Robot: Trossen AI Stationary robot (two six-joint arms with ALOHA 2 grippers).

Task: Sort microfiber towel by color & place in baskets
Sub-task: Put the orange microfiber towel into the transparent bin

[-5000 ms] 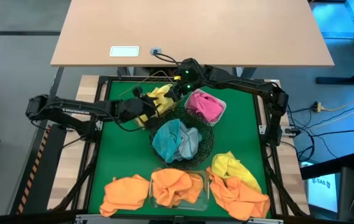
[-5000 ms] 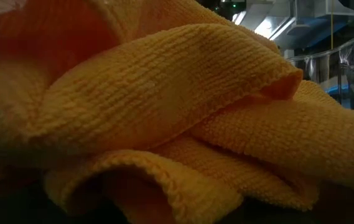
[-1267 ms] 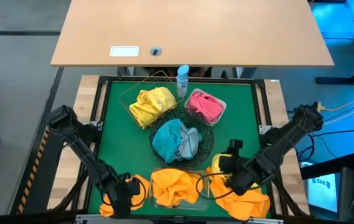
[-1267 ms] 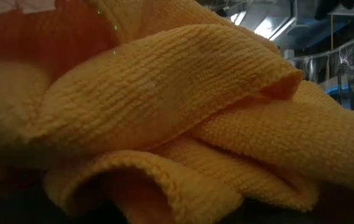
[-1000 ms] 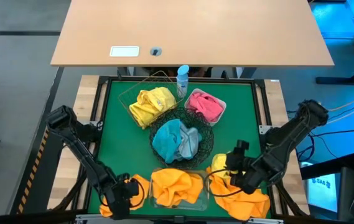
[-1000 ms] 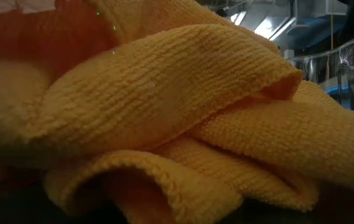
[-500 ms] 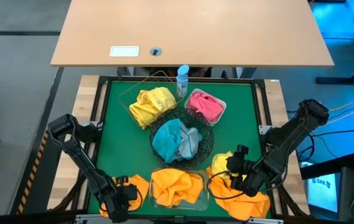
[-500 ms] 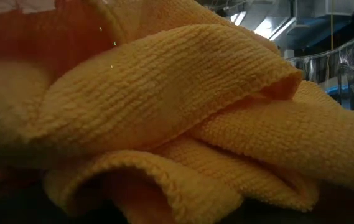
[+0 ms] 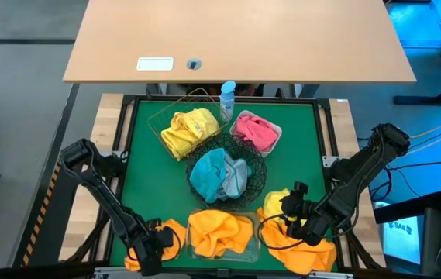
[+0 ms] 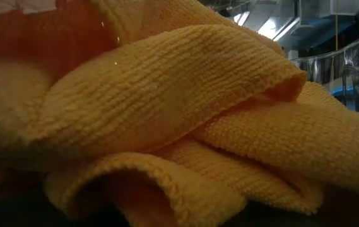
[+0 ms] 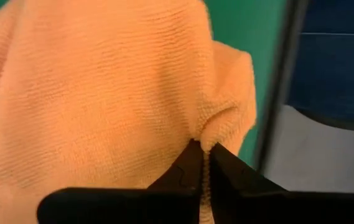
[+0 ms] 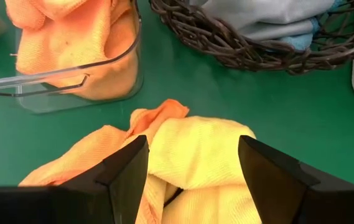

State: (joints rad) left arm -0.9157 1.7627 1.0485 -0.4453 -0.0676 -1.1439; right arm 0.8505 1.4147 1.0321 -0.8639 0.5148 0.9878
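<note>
Left gripper is sitting at the near left corner of the green mat, fingers pressed together and pinching a fold of the loose orange towel there. In the left wrist view the two fingertips are closing on a raised ridge of the orange cloth.

Right gripper is hovering over the yellow towel near the right front of the mat, fingers spread wide. In the right wrist view the yellow towel is lying between the two open fingers, resting on another orange towel; whether the fingers are touching it I cannot tell. That orange towel is spreading toward the near right corner.

Sorted so far:
- clear tub, front centre, is holding orange cloth; the right wrist view is showing its wall just beside the loose pile
- black wire bowl, mid-mat, is holding teal and grey cloths
- copper wire basket, far left, is holding a yellow cloth
- white tray, far right, is holding a pink cloth

Blue-capped bottle is standing between the copper basket and the tray. Low view is being filled by orange folds.
</note>
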